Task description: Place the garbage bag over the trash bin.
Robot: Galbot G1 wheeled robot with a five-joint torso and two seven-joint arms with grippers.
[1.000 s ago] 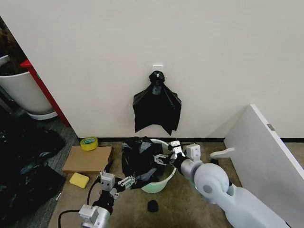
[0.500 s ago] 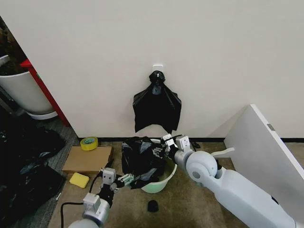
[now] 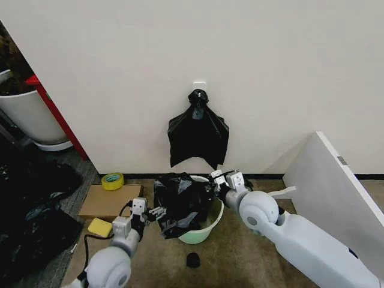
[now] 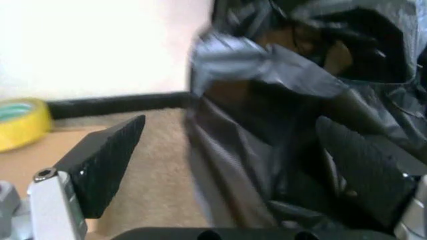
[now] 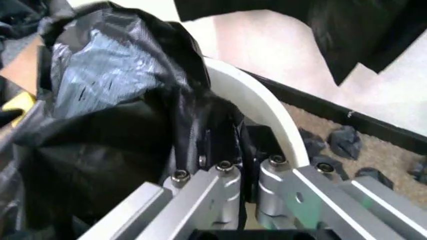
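The garbage bag (image 3: 179, 201) is glossy black, crinkled, and draped over the left side and mouth of the trash bin (image 3: 204, 229). The bin is cream-white with a greenish base and stands on the carpet near the wall. My right gripper (image 3: 211, 186) is at the bin's far rim, shut on a fold of the bag (image 5: 113, 100) just beside the white rim (image 5: 257, 102). My left gripper (image 3: 154, 212) is at the bag's left side, open. Its two black fingers (image 4: 100, 160) are spread wide, with bag plastic (image 4: 267, 125) lying between them.
A knotted black bag (image 3: 198, 135) hangs on the wall above the bin. A tape roll (image 3: 112, 180), cardboard (image 3: 111, 200) and a yellow sponge (image 3: 99, 227) lie to the left. A black scrap (image 3: 192, 260) lies in front, a white board (image 3: 336, 192) leans at right, and a planter pot (image 3: 30, 117) stands far left.
My left gripper has moved away from me, down along the bag's left side. My right gripper has shifted from the bin's middle to its far rim, and shut on the bag.
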